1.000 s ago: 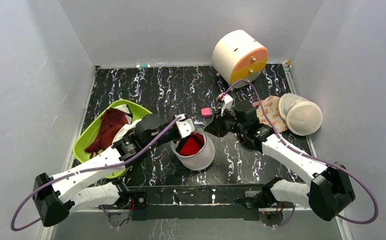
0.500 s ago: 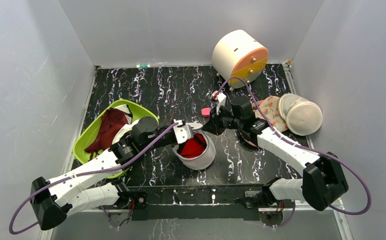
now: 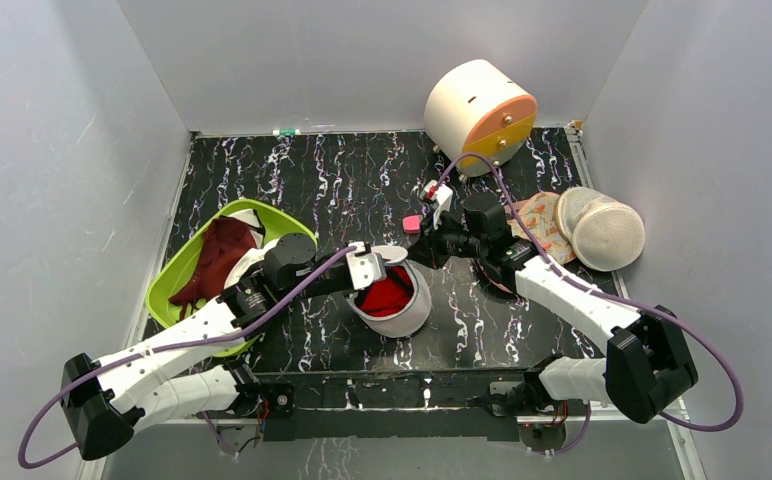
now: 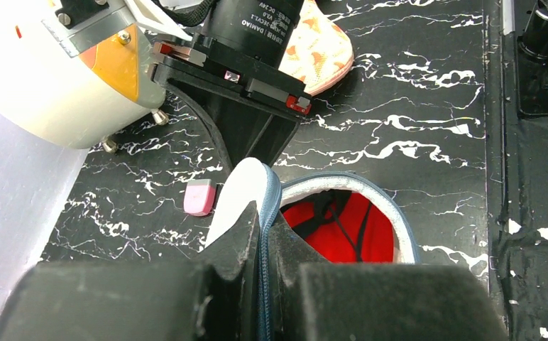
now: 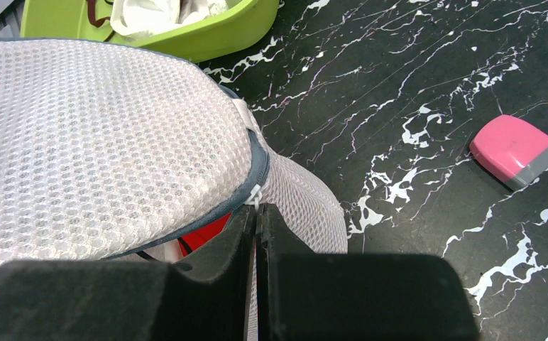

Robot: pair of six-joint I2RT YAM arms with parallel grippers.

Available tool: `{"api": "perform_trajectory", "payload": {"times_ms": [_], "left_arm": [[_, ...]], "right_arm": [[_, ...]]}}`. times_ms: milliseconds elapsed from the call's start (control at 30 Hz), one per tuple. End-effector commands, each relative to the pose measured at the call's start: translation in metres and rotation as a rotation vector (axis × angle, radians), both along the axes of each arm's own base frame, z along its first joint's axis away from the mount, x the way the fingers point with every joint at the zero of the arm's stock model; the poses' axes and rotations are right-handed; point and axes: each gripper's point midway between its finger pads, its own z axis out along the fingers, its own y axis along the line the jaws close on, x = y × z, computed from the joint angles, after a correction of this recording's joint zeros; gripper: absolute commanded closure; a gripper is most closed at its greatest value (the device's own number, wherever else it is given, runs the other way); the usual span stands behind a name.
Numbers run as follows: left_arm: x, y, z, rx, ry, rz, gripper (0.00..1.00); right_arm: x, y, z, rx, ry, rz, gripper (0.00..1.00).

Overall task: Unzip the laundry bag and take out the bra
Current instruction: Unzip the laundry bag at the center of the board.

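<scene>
The laundry bag (image 3: 409, 313) is a white mesh pouch at the table's middle front, its zip partly open. The red bra (image 3: 387, 293) lies inside it with thin dark straps (image 4: 342, 226). My left gripper (image 3: 372, 264) is shut on the bag's dark zip rim (image 4: 265, 234) at the raised flap. My right gripper (image 3: 415, 250) is shut on the small white zip pull (image 5: 257, 199) at the bag's far side. In the right wrist view the mesh flap (image 5: 101, 142) fills the left, with a strip of the bra (image 5: 204, 233) under it.
A green tub (image 3: 177, 275) holding a dark maroon garment (image 3: 220, 252) stands at the left. A white and orange drum (image 3: 479, 112) is at the back. A domed mesh bag (image 3: 602, 232) and orange floral fabric (image 3: 540, 222) lie right. A pink block (image 3: 413, 223) lies behind the bag.
A second ago the left gripper sat a little farther back. The left one has moved slightly toward the front and the right one has barely shifted. Almost nothing moved in the last half second.
</scene>
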Motion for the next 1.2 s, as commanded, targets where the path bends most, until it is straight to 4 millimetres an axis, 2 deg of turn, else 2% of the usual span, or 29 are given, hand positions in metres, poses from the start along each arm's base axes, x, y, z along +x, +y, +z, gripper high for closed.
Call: {"api": "perform_trajectory", "payload": {"times_ms": [0,133,300,500,567,667,800,933,1133,1167], "left_arm": [[-0.014,-0.009,0.045,-0.112,-0.054,-0.088,1.0],[-0.018,-0.011,0.047,-0.132,-0.045,-0.104,1.0],[-0.013,-0.013,0.04,-0.125,-0.036,-0.084,1.0],[-0.009,-0.01,0.044,-0.155,-0.049,-0.053,1.0],[-0.003,-0.007,0.046,-0.172,-0.059,-0.01,1.0],[0.017,0.001,0.044,-0.177,-0.068,0.11,1.0],[0.037,0.009,0.037,-0.141,-0.091,0.221,1.0],[0.041,0.012,0.036,-0.134,-0.099,0.247,1.0],[0.048,0.015,0.032,-0.126,-0.108,0.281,1.0],[0.049,0.014,0.03,-0.12,-0.108,0.286,1.0]], "right_arm": [[0.017,0.0,0.027,0.03,-0.118,-0.029,0.98],[0.018,0.003,0.027,0.031,-0.115,-0.013,0.97],[0.012,0.005,0.019,0.031,-0.091,0.011,0.96],[0.005,0.015,0.015,0.122,-0.047,0.034,0.96],[0.005,0.016,0.015,0.15,-0.036,0.028,0.96],[0.006,0.013,0.012,0.145,-0.028,-0.006,0.94],[0.01,-0.004,0.005,0.088,-0.012,-0.113,0.83],[0.016,-0.029,0.004,0.019,-0.003,-0.27,0.74],[0.016,-0.068,0.02,-0.031,-0.05,-0.454,0.42],[0.015,-0.071,0.024,-0.032,-0.056,-0.471,0.39]]}}
